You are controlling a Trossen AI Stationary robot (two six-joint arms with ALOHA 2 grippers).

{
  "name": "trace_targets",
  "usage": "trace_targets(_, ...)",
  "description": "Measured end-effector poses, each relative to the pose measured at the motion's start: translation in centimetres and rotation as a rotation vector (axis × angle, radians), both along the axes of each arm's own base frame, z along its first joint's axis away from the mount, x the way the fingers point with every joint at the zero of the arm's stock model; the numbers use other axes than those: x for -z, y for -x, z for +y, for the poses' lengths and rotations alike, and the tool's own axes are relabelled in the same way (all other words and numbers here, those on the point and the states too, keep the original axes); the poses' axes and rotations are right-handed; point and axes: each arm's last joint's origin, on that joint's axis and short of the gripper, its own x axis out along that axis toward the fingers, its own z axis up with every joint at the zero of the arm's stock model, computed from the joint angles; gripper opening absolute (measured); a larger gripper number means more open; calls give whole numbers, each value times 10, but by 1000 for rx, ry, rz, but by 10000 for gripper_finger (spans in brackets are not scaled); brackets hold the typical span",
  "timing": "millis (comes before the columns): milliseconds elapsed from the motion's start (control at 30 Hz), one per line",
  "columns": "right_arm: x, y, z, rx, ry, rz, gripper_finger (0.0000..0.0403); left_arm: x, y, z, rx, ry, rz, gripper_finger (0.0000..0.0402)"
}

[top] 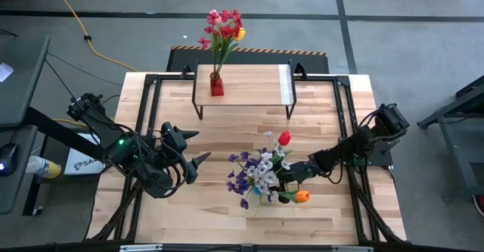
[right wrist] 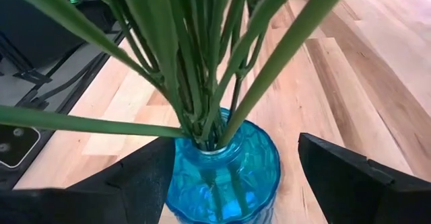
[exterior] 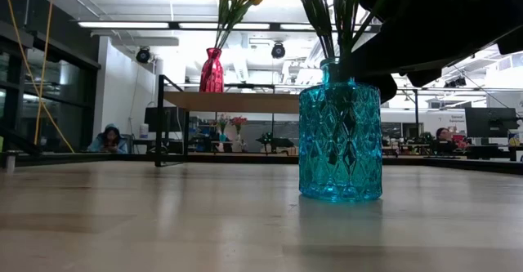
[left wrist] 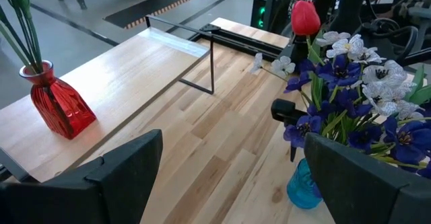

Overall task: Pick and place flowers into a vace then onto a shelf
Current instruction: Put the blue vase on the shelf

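A blue glass vase (exterior: 340, 141) stands on its base on the table and holds purple and white sprays (top: 253, 176), a red tulip (top: 284, 138) and an orange tulip (top: 301, 197). My right gripper (right wrist: 232, 183) is open, with one finger on each side of the vase (right wrist: 222, 177) just below the green stems (right wrist: 202, 83); no touch shows. My left gripper (top: 198, 147) is open and hovers left of the bouquet (left wrist: 357, 83). On the shelf (top: 242, 85) stands a red vase (top: 217, 84) holding red, pink and yellow flowers (top: 223, 29).
The shelf (left wrist: 128, 69) sits at the table's far middle on thin black legs (left wrist: 212, 62), with bare top to the right of the red vase (left wrist: 57, 106). Black frame rails (top: 147, 93) run along the table's left and right sides. People sit in the room beyond (exterior: 106, 139).
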Motion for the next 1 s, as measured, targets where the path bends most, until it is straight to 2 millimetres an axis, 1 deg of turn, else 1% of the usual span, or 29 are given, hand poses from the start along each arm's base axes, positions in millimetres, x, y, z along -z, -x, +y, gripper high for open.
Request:
trace_targets(233, -2, -1, 0, 1, -2, -18, 303, 0, 0, 0, 0, 0, 0, 392)
trace_targets(500, -7, -2, 1, -39, 48, -79, 303, 0, 0, 0, 0, 0, 0, 392)
trace_targets(667, -9, -3, 0, 2, 68, -112, 303, 0, 0, 0, 0, 0, 0, 392)
trace_targets(1000, -7, -3, -1, 10, 71, -91, 303, 0, 0, 0, 0, 0, 0, 392)
